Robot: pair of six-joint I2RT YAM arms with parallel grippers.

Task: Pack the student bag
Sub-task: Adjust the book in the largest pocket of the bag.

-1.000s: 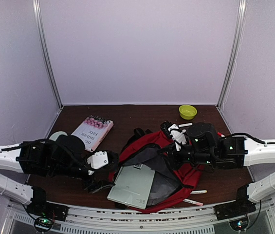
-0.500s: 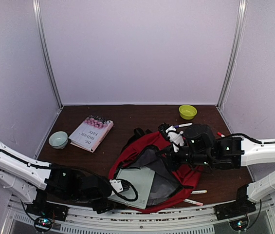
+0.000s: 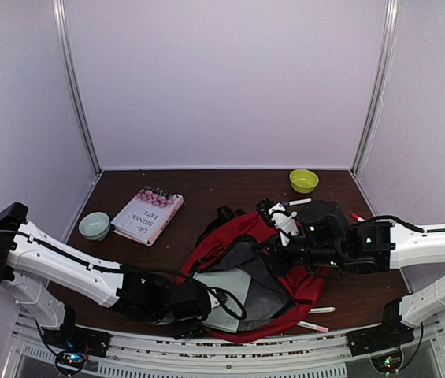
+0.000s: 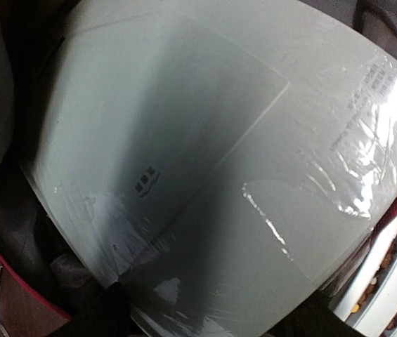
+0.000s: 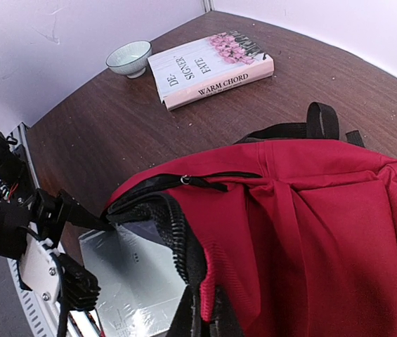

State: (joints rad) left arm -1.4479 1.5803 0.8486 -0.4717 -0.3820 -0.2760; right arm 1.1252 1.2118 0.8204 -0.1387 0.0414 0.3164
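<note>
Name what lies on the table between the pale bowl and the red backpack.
A book with pink flowers on its cover lies flat between the bowl and the red backpack; the top view shows it.

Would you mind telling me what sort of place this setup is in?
Probably a lab test booth: plain white panels in metal posts enclose a brown table, with school props like a backpack and book.

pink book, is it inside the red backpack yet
No, the pink book lies on the table, apart from the red backpack, near the pale bowl.
</note>
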